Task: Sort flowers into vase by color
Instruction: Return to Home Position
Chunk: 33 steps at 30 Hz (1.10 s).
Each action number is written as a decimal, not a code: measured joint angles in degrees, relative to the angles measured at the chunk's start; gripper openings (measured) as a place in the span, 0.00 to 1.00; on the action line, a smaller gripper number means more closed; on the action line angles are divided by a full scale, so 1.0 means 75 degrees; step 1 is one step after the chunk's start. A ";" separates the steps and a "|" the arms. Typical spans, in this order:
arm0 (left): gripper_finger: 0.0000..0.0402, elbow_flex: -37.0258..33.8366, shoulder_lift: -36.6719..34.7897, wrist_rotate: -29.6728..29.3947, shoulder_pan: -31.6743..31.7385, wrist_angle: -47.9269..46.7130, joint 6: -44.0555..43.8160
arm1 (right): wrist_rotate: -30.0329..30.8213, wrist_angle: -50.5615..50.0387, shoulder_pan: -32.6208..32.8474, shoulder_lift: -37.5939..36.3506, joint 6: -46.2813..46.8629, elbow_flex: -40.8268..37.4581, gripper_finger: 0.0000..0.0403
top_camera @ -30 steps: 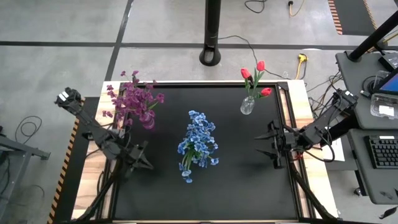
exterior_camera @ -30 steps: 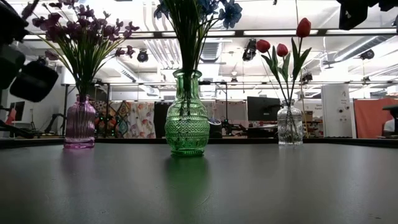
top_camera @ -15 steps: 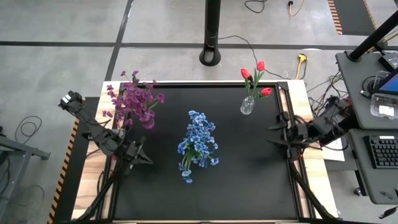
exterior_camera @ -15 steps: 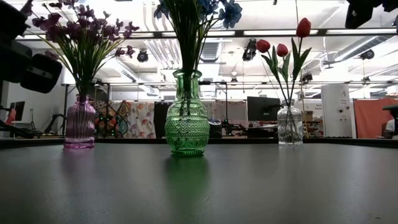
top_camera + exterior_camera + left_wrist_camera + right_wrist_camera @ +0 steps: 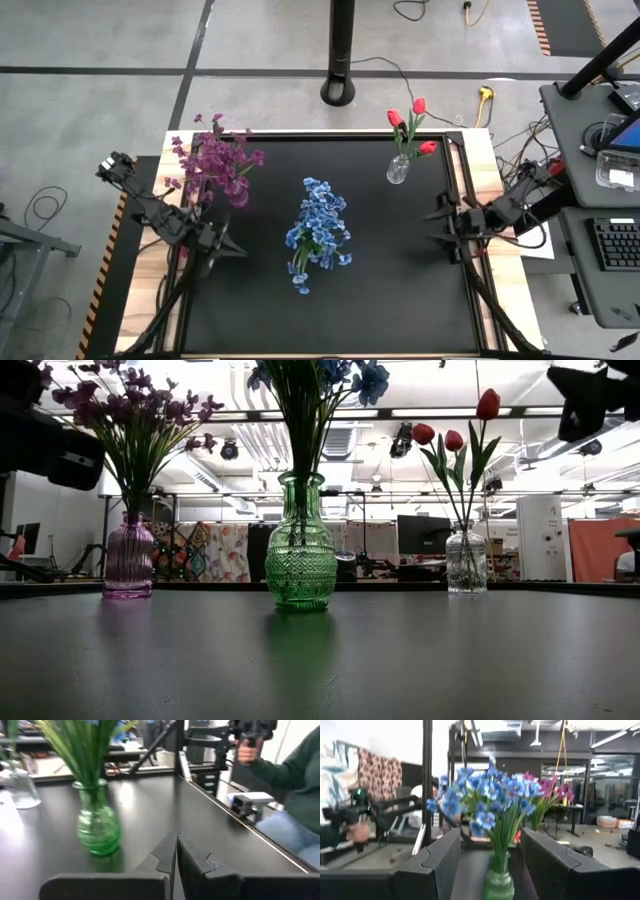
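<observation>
Three vases stand on the black table. A purple vase at the far left holds the purple flowers. In the middle, a green vase holds the blue flowers. A clear vase at the far right holds the red tulips. All stems stand in the vase necks. My left gripper hovers by the table's left edge, shut and empty, pointing at the green vase. By the right edge my right gripper is open and empty, pointing toward the blue flowers.
Bare black tabletop stretches across the near half. Wooden strips border the table's left and right sides. In the left wrist view a person in a green sleeve sits past the table's edge, one hand on a handle.
My right gripper has sunk lower near the table's right edge, staying open. My left gripper has risen a little near the left edge and rolled slightly, staying shut. The vases and flowers have not moved.
</observation>
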 joint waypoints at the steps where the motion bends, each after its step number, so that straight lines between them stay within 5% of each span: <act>1: 0.00 0.0003 -0.0026 -0.0117 0.0009 0.0003 0.0063 | 0.0005 -0.0140 0.0000 0.0003 0.0027 0.0008 0.50; 7: 0.00 0.0006 -0.0127 -0.1393 0.0009 0.0042 0.0357 | -0.0002 -0.0400 -0.0006 0.0086 -0.0447 0.0005 0.50; 13: 0.00 0.0006 -0.0109 -0.2548 0.0009 0.0025 -0.0727 | 0.0003 -0.0472 -0.0006 0.0149 -0.0875 0.0005 0.50; 33: 0.00 0.0003 -0.0025 -0.2732 0.0009 0.0038 -0.0901 | 0.0002 -0.0473 0.0003 0.0246 -0.0893 0.0005 0.50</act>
